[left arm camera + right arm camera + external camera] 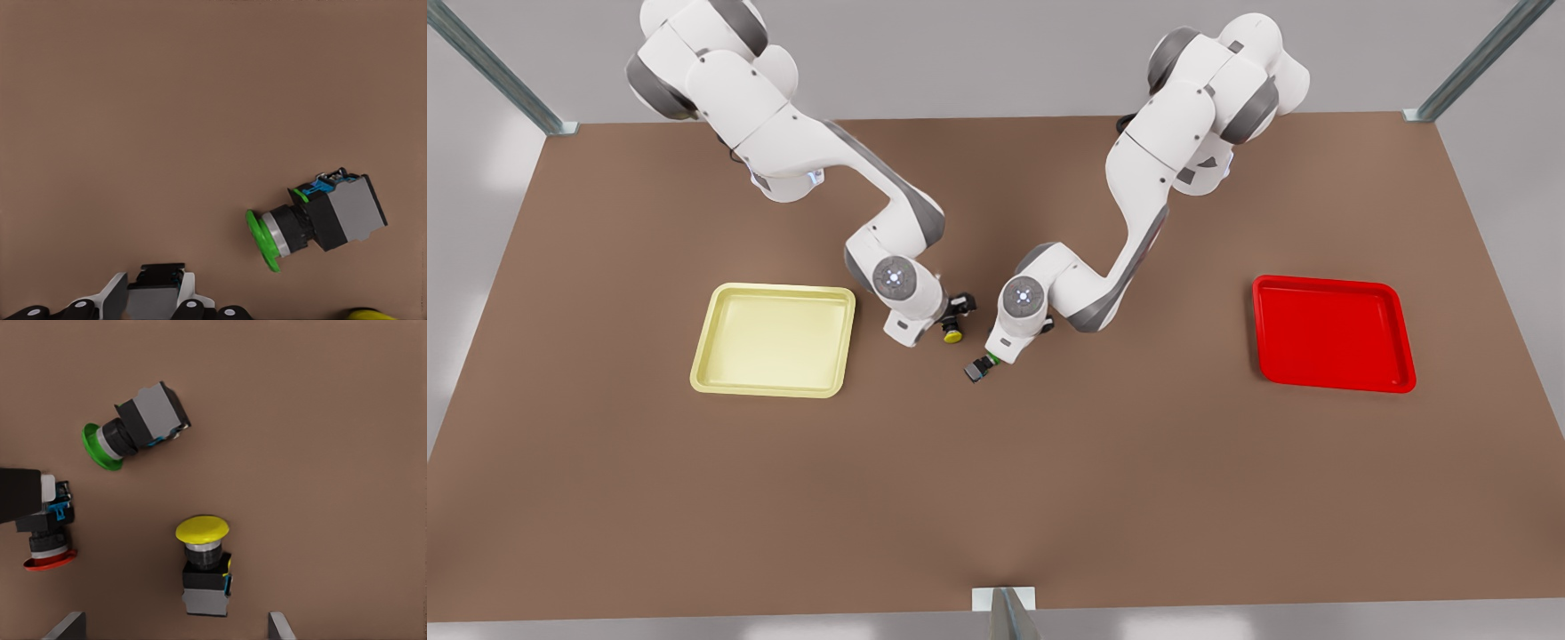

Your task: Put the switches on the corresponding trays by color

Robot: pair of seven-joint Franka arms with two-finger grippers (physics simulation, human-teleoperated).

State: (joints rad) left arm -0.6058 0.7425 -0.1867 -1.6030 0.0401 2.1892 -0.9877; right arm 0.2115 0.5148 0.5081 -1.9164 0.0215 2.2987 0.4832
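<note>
Switches sit mid-bench (1049,489). The right pincer (173,628), fingers apart, hovers over the yellow switch (203,567), which lies on its side with its long axis crosswise to the finger gap. The pale yellow tray (783,287) is just beside that arm, on the front view's left. The left pincer (160,293) appears clamped on the red switch (47,550), near the green-capped switch (313,220). The red tray (1329,281) lies well apart, on the front view's right.

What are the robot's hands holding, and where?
Right gripper: nothing, jaws open over yellow switch. Left gripper is at red switch's body; a hold cannot be told.
</note>
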